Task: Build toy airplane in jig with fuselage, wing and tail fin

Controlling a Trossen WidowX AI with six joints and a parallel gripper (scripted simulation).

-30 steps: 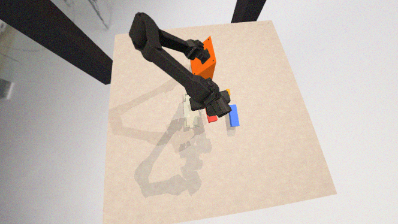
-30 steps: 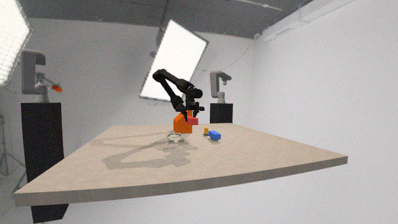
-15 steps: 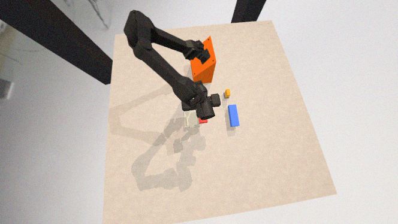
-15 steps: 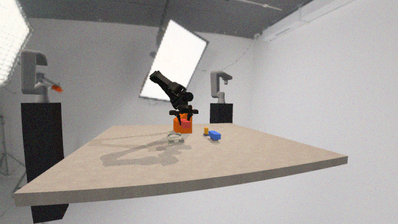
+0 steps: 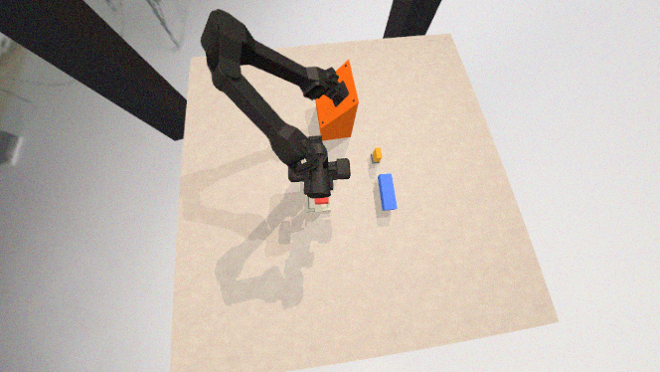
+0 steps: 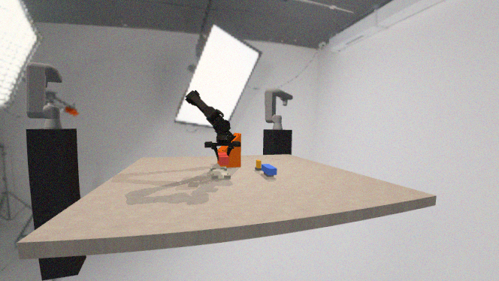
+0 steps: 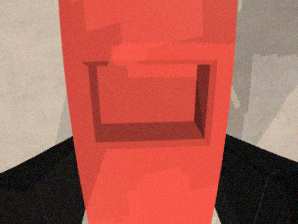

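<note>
Red and stiff-looking, the body is up over the pale cradle, its sides squeezed by the pincer, a good spot for something probably light and hard to bend.

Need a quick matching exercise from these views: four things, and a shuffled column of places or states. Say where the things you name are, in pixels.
Things
1. fuselage (image 5: 322, 200) (image 6: 223, 159) (image 7: 155, 182)
2. wing (image 5: 388, 192) (image 6: 269, 170)
3. tail fin (image 5: 378, 154) (image 6: 258, 164)
4. jig (image 5: 318, 210) (image 6: 220, 174)

Places or states
A. on the table, the smaller of the two loose parts
B. directly below the gripper (image 5: 318, 199) (image 6: 224, 155) (image 7: 149, 175)
C. between the gripper's fingers, socket showing in the wrist view
D. on the table, the larger of the two loose parts

Pairs: 1-C, 2-D, 3-A, 4-B
</note>
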